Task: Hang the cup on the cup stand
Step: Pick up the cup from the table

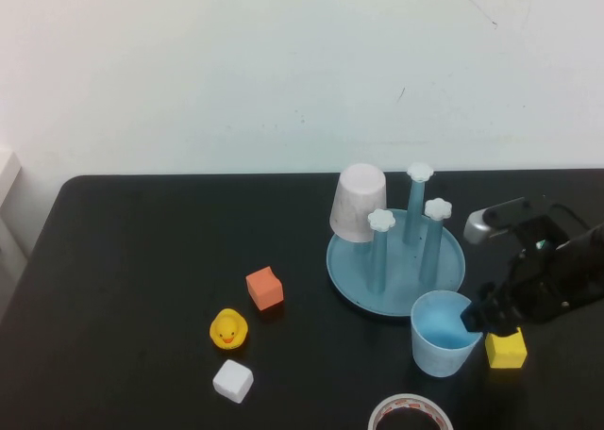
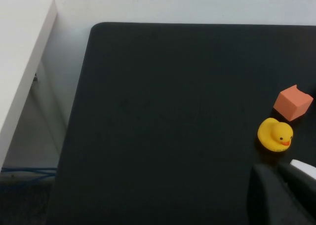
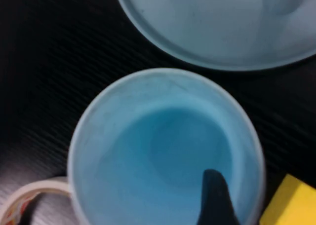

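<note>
The light over my table [image 1: 142,289] is bright, even and soft, seemingly from above. The white wall [image 1: 283,62] behind is nearly washed out, and the black top gives only a faint sheen with no hard glare. Shadows are weak and lost on the dark top. From above, everything looks reasonably sharp. My right wrist camera sits so near the blue cup [image 3: 163,151] that the cup, the yellow block [image 3: 289,203] and the tape roll [image 3: 29,200] are all soft and blurred.
</note>
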